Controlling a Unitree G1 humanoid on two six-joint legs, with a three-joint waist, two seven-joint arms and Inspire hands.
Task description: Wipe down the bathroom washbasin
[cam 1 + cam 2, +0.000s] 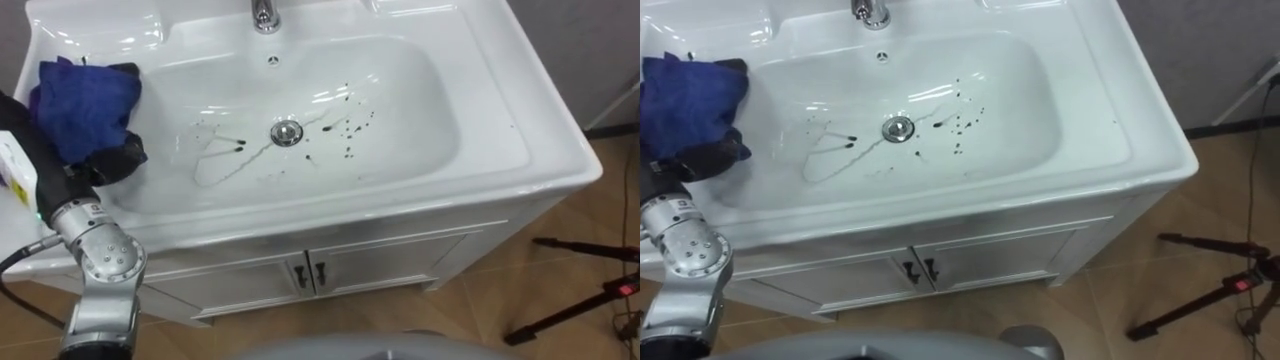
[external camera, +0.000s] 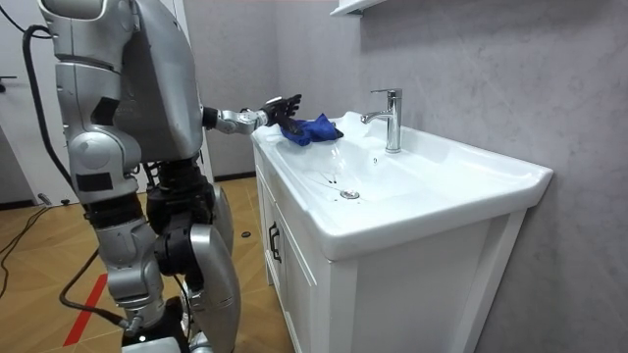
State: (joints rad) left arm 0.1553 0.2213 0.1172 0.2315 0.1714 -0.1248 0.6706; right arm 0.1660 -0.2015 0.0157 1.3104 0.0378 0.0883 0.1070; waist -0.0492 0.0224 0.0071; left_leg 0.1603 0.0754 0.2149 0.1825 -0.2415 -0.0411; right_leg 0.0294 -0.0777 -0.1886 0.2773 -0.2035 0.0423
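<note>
Robot stands at the white basin (image 1: 425,140), at the side to the left of the drain (image 1: 286,132).

- Blue cloth (image 1: 82,105): bunched up on the flat ledge, well to the left of the drain and outside the bowl.
- Left hand (image 1: 112,158): on that bundle. Dark fingers show on both sides of it, open and not closed round the fabric, so I read this as a resting hand, not a grasp (much of the hand is under folds).
- Dark splashes (image 1: 350,125): scattered close round the drain, mostly to its right, with thin streaks running off to its left.
- Tap (image 1: 264,15): straight beyond the drain, upright.

Handling, as I judge it: the cloth looks soft, light and floppy. It has no stiff edge, so a pinch on one corner would leave it trailing. Better to gather the middle of the bundle so a thick pad sits under the fingers. The glazed bowl looks slick, and the pad should glide, though loose folds could snag on the drain's rim. No wiping done yet; all marks stand.
</note>
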